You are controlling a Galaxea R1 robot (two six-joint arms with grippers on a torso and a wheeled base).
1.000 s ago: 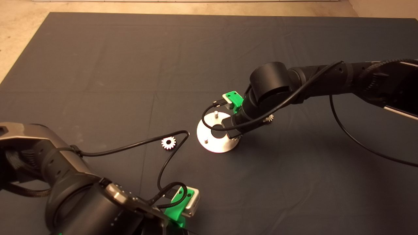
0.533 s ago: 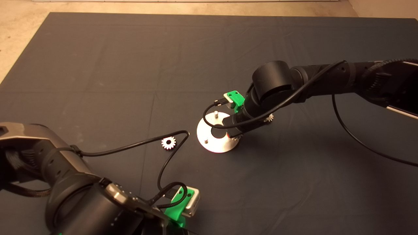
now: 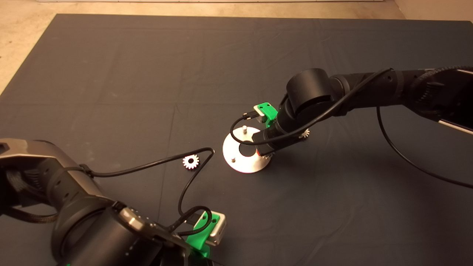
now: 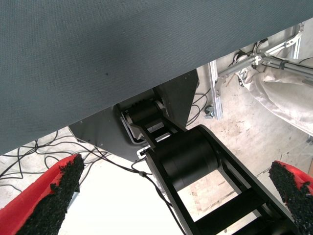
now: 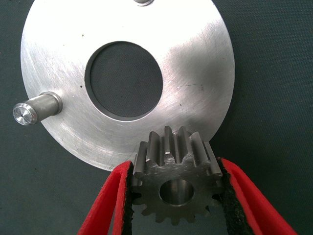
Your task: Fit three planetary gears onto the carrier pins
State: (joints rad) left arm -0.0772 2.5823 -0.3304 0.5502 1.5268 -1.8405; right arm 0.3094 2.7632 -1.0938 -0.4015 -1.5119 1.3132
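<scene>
Barely anything had shifted over the last second; my right arm had only edged a touch toward the far side of the disc (image 3: pixel 244 157). One gear (image 5: pixel 175 185) sat clamped between the right gripper (image 5: pixel 174 196) fingers, held at the disc's rim over the spot where I could not see the third pin. I counted two bare carrier pins (image 3: pixel 244 128) standing on the disc, and three gears in all: the held one, a second (image 3: pixel 190 161) loose on the mat left of the disc, a third (image 3: pixel 305 133) peeking out beside the right arm. My left gripper (image 4: pixel 161 196) waited at the lower left edge, fingers spread wide. Dark mat (image 3: pixel 147 74) lay creased; pale floor showed beyond it.
</scene>
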